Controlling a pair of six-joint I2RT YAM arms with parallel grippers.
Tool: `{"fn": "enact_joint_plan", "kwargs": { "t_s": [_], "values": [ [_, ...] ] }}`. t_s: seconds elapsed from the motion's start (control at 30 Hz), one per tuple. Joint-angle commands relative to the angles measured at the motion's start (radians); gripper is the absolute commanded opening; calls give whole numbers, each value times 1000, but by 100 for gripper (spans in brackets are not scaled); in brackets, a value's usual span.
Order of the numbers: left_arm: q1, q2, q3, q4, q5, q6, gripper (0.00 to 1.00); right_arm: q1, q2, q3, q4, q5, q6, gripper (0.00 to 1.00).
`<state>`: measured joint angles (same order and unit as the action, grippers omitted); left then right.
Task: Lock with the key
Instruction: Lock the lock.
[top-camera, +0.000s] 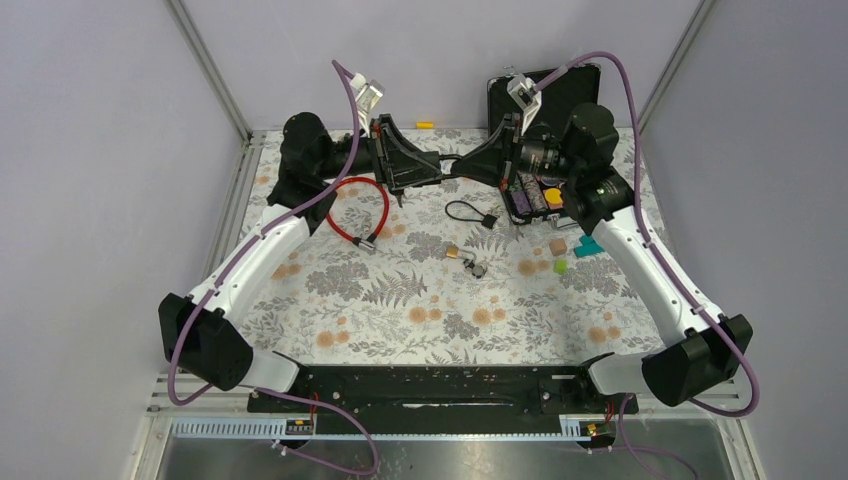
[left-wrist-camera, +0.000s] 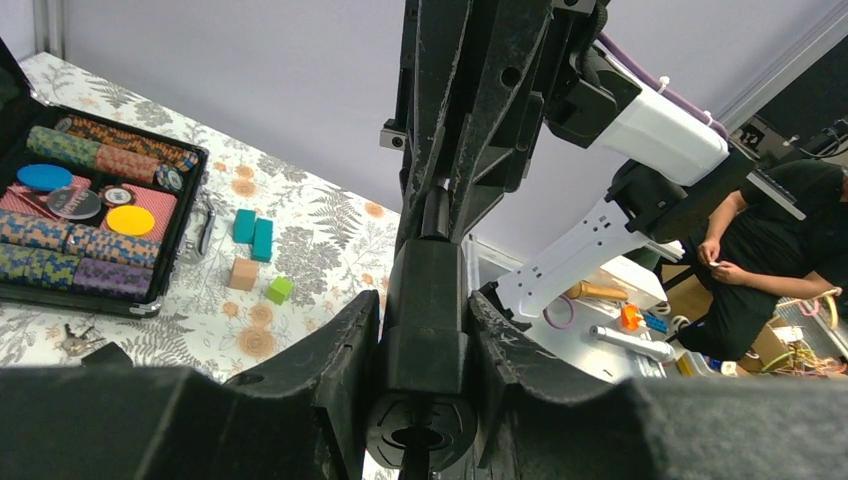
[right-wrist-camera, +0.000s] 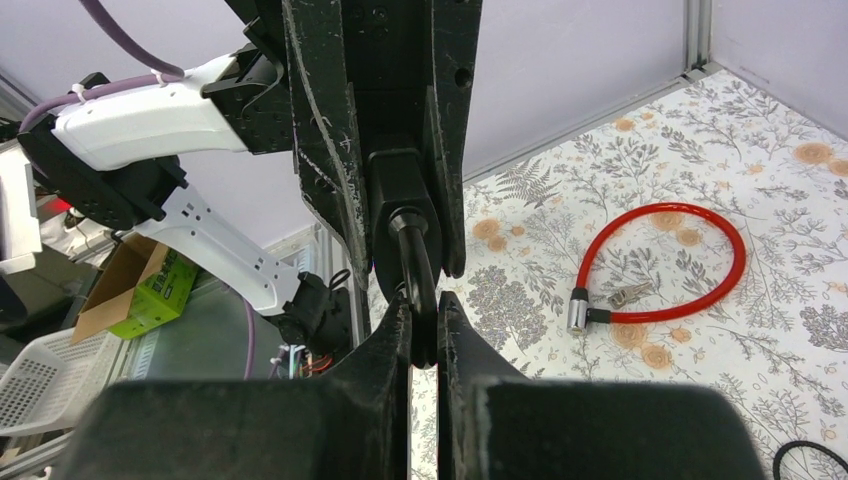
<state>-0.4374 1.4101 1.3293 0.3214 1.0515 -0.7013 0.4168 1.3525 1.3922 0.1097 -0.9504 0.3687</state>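
My left gripper and right gripper meet tip to tip above the back middle of the table. In the left wrist view my left gripper is shut on a black lock body with a round end face. The right gripper stands just beyond it. In the right wrist view my right gripper is shut on a black curved shackle that sticks out of the lock body. The shackle's legs go into the lock body.
A red cable lock with a key lies at the left. A small black cable loop and a brass padlock with keys lie mid-table. An open chip case and coloured blocks are at the right.
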Motion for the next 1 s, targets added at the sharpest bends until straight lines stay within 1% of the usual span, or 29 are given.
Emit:
{"fn": "enact_joint_plan", "kwargs": {
  "t_s": [0.0,0.1,0.17,0.27,0.33,0.43,0.5,0.67,0.73,0.9,0.97],
  "values": [
    [-154,31,40,177,7,-112,0,165,75,17,48,-81,0,0],
    [-157,52,39,307,3,-243,0,167,73,7,-8,-27,-50,0],
    [-160,54,23,347,-20,-283,0,172,80,4,2,8,-45,0],
    [-167,54,11,310,-47,-276,0,192,88,1,31,51,-32,0],
    [-169,54,-1,318,-50,-289,0,205,99,8,24,63,-36,0],
    [-168,54,14,293,-53,-292,0,225,116,16,-13,68,-76,0],
    [-171,59,25,304,-49,-308,0,237,129,27,-67,98,-128,0],
    [-189,74,31,271,-57,-296,0,275,159,40,-103,152,-192,0],
    [-190,78,32,278,-62,-299,0,298,174,55,-149,164,-216,0],
    [-190,82,45,272,-75,-290,0,324,188,44,-154,168,-220,0],
    [-190,75,48,267,-73,-284,0,323,177,31,-158,192,-225,0]
  ]
}}
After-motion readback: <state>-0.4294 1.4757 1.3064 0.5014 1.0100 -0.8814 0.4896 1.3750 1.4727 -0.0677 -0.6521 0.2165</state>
